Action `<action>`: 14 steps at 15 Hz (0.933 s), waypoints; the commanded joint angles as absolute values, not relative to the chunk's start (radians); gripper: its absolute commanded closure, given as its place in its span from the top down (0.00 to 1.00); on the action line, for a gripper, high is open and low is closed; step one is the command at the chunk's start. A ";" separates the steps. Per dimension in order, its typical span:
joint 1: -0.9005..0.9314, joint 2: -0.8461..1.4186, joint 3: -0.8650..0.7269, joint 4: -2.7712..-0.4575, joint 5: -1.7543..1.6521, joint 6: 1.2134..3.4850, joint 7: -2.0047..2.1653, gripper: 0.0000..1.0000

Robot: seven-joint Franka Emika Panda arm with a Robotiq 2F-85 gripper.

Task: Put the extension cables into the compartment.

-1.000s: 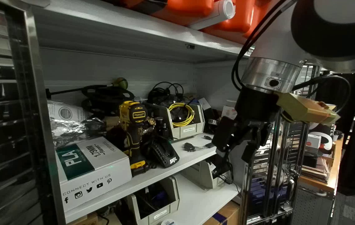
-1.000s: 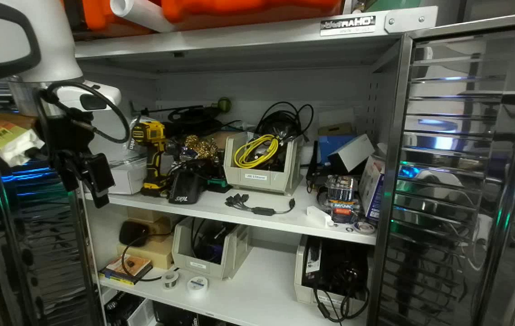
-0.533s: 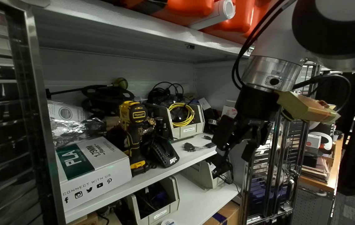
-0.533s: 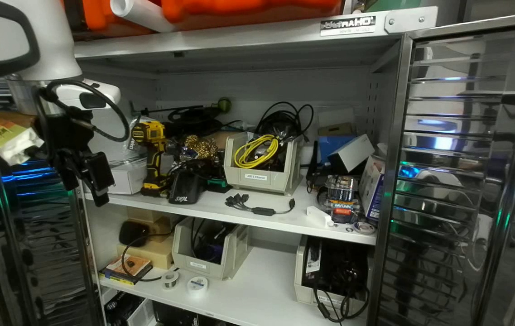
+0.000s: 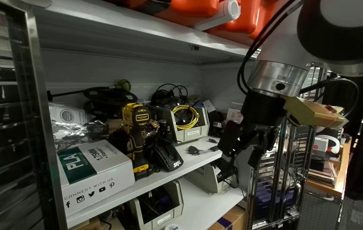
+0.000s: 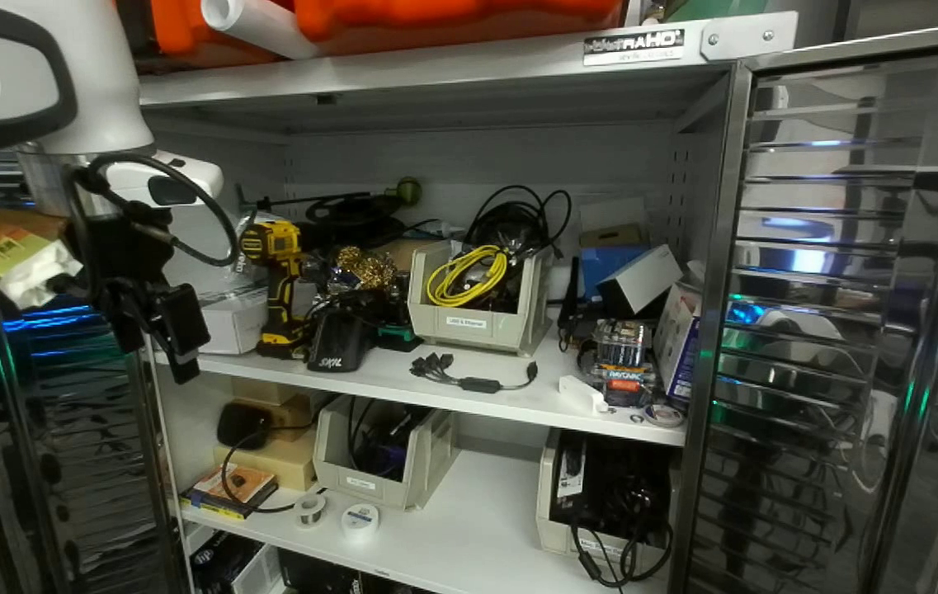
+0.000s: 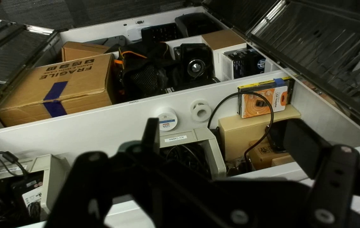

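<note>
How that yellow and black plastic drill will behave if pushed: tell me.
The yellow and black plastic drill may tip if pushed high, its bulky head sitting atop a slender upright handle. It is probably rigid, given its hard, moulded look. The chunky black and yellow base, probably a battery, suggests heft for its size.

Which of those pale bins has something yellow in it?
The highest bin, with the coiled yellow cable at its mouth; the two lower bins show no yellow.

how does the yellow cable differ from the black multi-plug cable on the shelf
The yellow cable is coiled; the black cable lies uncoiled. The yellow cable sits in the open front of a bin; the black cable lies directly on the shelf board. Both share the upper bay.
</note>
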State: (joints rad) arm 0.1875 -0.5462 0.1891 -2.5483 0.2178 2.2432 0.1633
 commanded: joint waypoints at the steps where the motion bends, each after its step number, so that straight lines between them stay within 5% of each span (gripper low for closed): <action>1: 0.164 -0.499 0.170 -2.538 0.206 2.281 0.162 1.00; 14: -0.053 -0.088 0.104 -2.292 -0.032 2.541 0.351 1.00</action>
State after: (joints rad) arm -0.0303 -0.2064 0.1214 -2.4237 0.0180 2.5223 0.2807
